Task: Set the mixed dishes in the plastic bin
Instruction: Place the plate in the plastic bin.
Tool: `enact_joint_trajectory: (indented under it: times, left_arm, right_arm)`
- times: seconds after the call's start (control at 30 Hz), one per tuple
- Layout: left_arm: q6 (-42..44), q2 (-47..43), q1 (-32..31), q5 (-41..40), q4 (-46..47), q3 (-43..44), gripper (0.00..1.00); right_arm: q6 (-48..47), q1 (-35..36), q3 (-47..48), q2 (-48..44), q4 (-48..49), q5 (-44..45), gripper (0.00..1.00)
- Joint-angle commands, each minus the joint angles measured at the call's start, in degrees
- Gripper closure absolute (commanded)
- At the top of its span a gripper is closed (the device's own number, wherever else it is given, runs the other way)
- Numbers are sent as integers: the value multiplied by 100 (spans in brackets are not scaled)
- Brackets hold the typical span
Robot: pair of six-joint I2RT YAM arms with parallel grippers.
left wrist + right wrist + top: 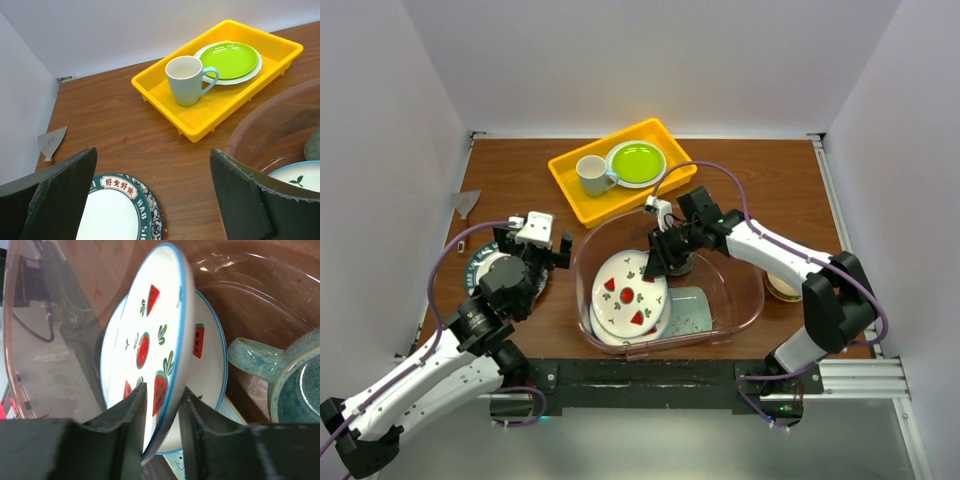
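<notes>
The clear pinkish plastic bin [752, 278] sits mid-table. My right gripper [655, 262] reaches into it and is opening around the rim of a white plate with red-and-green motifs [626, 292], tilted on edge [150, 335] over a second like plate [212, 357]. A mint-green tray [692, 312] and a dark teal mug [295, 390] lie in the bin. My left gripper [535, 250] is open and empty above a blue-floral plate [117, 210] left of the bin. A tan bowl [783, 287] sits right of the bin. No red-patterned bowl shows.
A yellow tray [582, 195] at the back holds a white mug [592, 174] and a lime-green plate [636, 162]. A grey scraper [467, 203] lies at the far left edge. The bin's rim [270, 125] is close to my left gripper's right finger.
</notes>
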Motion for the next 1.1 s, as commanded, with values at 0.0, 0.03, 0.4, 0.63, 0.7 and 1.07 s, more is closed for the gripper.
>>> enact_joint_trajectory:
  times: [0.0, 0.03, 0.4, 0.63, 0.7, 1.07]
  left_arm:
    - [98, -39, 47, 1, 298, -35, 0]
    - [107, -21, 38, 1, 298, -35, 0]
    - [107, -74, 47, 71, 280, -35, 0]
    - [98, -118, 65, 124, 263, -26, 0]
    - [98, -127, 56, 133, 263, -26, 0]
    - [80, -162, 56, 159, 263, -26, 0]
  right_arm:
    - [-84, 57, 122, 13, 221, 70, 62]
    - [-101, 66, 131, 22, 203, 114, 60]
    - [-1339, 505, 438, -153, -605, 984, 37]
    - [-1973, 804, 509, -241, -983, 1292, 33]
    - [-2096, 892, 552, -207, -1088, 1380, 33]
    - [-2606, 1024, 676, -355, -1563, 1582, 25]
